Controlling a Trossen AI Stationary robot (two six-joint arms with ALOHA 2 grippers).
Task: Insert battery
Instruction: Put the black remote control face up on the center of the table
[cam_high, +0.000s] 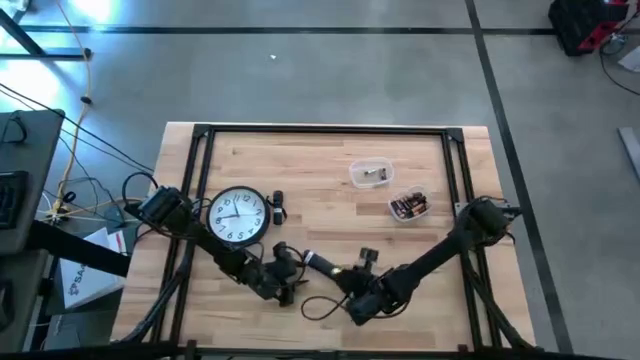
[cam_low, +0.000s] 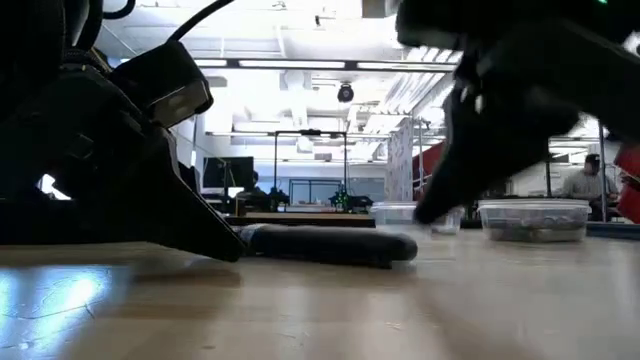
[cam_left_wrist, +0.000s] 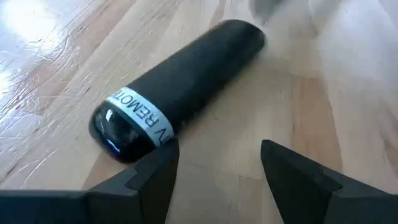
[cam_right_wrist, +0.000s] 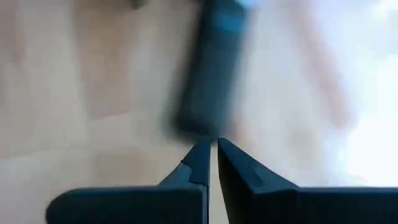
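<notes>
1. The remote (cam_high: 322, 266), a dark cylinder with a white band of lettering, lies flat on the wooden desk (cam_high: 320, 170) near its middle, between the two grippers.
2. The left gripper (cam_left_wrist: 214, 165) is low over the desk at the remote's banded end. Its jaws are spread apart and hold nothing.
3. In the left wrist view, one left finger (cam_left_wrist: 155, 171) is just beside the remote's rounded end; the other is off to the side over bare wood. Whether the near finger touches the remote cannot be told.
4. The right gripper (cam_right_wrist: 212, 155) points at the remote's other end, with the jaws almost closed, only a thin slit between the tips, and nothing between them.
5. In the right wrist view, the remote's end lies just beyond the tips; contact cannot be told.
6. A wall clock (cam_high: 237, 216) lies face up on the desk behind the left arm.
7. Two clear tubs sit toward the far right: one (cam_high: 371, 174) holds a small item, the other (cam_high: 409, 206) holds batteries. Both are well apart from the grippers.
</notes>
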